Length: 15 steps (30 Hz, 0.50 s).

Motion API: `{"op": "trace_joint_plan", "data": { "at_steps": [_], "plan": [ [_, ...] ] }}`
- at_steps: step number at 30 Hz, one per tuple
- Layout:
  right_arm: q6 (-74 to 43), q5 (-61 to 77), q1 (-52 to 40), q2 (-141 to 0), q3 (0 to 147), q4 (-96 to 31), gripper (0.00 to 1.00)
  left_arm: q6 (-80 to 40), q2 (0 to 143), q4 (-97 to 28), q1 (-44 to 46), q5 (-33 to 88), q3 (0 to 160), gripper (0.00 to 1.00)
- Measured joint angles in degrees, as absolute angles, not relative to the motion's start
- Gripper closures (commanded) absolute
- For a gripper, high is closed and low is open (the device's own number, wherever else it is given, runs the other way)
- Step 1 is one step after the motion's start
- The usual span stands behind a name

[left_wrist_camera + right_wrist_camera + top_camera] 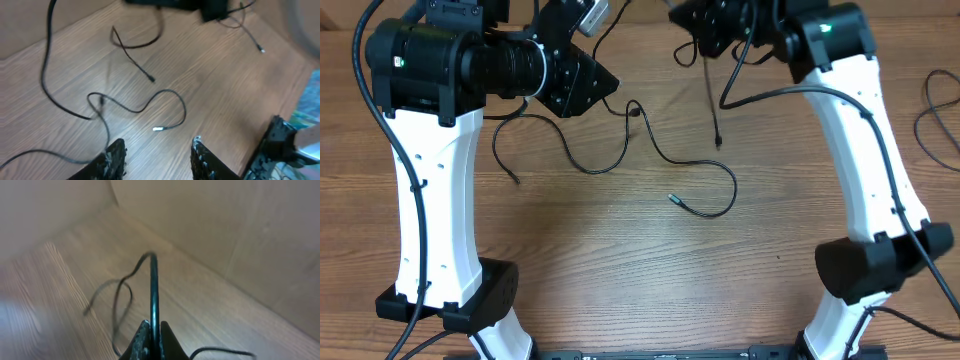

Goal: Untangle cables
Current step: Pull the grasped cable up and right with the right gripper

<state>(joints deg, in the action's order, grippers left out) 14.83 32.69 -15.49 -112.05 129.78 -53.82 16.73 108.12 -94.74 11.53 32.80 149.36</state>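
One thin black cable (711, 100) hangs from my right gripper (705, 45) at the back of the table, its plug end (718, 141) low over the wood. In the right wrist view the right gripper (154, 327) is shut on this cable (153, 280). A second cable (672, 198) lies in loose curves across the middle of the table. My left gripper (600, 85) hovers above its left part. In the left wrist view the left gripper (159, 150) is open with nothing between its fingers, and the lying cable's silver plug (157, 129) sits just beyond them.
A thicker black cord (932, 125) curls at the right edge of the table. The arm bases (470, 300) (880, 265) stand at the front left and front right. A tan wall (210, 225) rises close behind the right gripper.
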Motion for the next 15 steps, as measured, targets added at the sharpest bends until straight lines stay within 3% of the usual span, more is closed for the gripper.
{"op": "trace_joint_plan", "data": {
  "at_steps": [15],
  "plan": [
    [6.3, 39.0, -15.5, -105.0, 133.6, -64.4, 0.96, 19.3, 108.1, -90.7, 11.5, 25.8, 149.4, 0.53]
  ]
}}
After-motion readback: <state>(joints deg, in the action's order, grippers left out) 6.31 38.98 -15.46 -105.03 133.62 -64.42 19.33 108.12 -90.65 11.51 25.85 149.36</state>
